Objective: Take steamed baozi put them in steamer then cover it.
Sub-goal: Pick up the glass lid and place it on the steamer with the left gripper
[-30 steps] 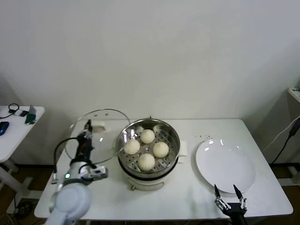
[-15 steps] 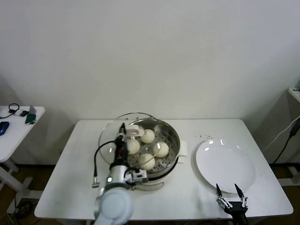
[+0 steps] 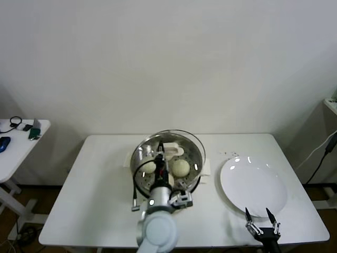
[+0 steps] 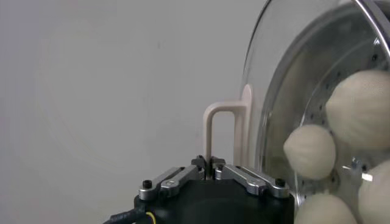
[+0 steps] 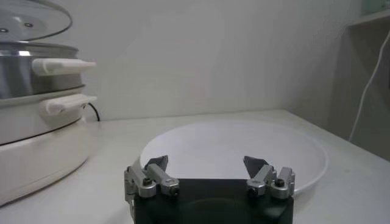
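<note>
The steamer [image 3: 197, 160] stands on its cream cooker base at the table's middle, with several cream-white baozi [image 3: 180, 167] in it. My left gripper [image 3: 159, 157] is shut on the cream handle [image 3: 170, 149] of the clear glass cover and holds the cover just above the steamer, tilted. In the left wrist view the gripper [image 4: 209, 162] pinches the handle [image 4: 219, 119], and the baozi [image 4: 311, 151] show through the glass [image 4: 286, 73]. My right gripper [image 3: 259, 214] is open and empty near the table's front edge, also seen in the right wrist view [image 5: 206, 164].
A flat white plate [image 3: 254, 185] lies on the right of the table, just beyond my right gripper; it also shows in the right wrist view [image 5: 244, 143]. The steamer [image 5: 27, 73] and cover [image 5: 30, 18] show there too. A small side table [image 3: 21, 138] stands far left.
My left arm has carried the cover to the right, from the table left of the steamer to over the steamer. The right arm has stayed put.
</note>
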Tool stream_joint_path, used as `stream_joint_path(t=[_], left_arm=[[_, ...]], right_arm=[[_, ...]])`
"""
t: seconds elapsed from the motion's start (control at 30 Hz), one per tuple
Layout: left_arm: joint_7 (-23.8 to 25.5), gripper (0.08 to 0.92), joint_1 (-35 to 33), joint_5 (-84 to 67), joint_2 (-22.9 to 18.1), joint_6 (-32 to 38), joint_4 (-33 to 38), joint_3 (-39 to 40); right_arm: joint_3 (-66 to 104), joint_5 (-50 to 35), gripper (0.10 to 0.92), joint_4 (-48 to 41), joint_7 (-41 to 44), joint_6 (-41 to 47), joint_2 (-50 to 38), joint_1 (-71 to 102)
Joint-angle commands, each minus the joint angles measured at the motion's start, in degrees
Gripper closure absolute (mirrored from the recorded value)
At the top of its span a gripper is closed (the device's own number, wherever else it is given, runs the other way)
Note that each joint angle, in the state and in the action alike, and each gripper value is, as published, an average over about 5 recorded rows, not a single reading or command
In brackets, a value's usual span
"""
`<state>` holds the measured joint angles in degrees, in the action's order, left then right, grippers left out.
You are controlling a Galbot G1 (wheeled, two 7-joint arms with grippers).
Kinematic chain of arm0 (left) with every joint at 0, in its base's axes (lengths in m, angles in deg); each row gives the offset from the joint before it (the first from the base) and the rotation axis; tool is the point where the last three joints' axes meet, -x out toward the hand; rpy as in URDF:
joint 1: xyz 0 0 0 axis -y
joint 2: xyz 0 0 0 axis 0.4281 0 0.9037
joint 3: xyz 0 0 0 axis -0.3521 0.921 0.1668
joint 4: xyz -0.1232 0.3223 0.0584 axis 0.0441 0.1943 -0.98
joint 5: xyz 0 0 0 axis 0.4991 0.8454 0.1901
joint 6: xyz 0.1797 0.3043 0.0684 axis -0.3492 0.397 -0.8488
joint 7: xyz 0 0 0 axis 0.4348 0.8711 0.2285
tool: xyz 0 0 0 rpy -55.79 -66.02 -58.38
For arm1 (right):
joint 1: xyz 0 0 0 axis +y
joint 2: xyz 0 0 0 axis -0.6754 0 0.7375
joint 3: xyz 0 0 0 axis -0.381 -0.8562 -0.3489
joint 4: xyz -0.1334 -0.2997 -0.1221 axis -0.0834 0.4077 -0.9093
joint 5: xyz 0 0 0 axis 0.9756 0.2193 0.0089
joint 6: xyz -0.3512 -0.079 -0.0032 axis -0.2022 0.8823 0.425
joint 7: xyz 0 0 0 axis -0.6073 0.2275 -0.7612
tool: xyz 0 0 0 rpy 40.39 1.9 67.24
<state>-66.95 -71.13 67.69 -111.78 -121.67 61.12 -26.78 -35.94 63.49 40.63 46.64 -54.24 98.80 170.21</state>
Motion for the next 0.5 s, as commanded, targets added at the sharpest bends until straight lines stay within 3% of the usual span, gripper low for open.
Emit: stream_joint_path(t=[0.03,0.5], left_arm=[[-0.7,0.861,0.0,3.9,-3.3,0.7,-3.8,1.6],[-1.0,0.861,-1.1,1.7,4.0,1.2,-2.6,-1.4]], right_arm=[[0.0,-0.3,0.203,-0.5,0.0,-0.6,-0.2,0.0],[0.3,-0.4,0.203,-0.5,0.0,-1.4,-0.2,0.5]])
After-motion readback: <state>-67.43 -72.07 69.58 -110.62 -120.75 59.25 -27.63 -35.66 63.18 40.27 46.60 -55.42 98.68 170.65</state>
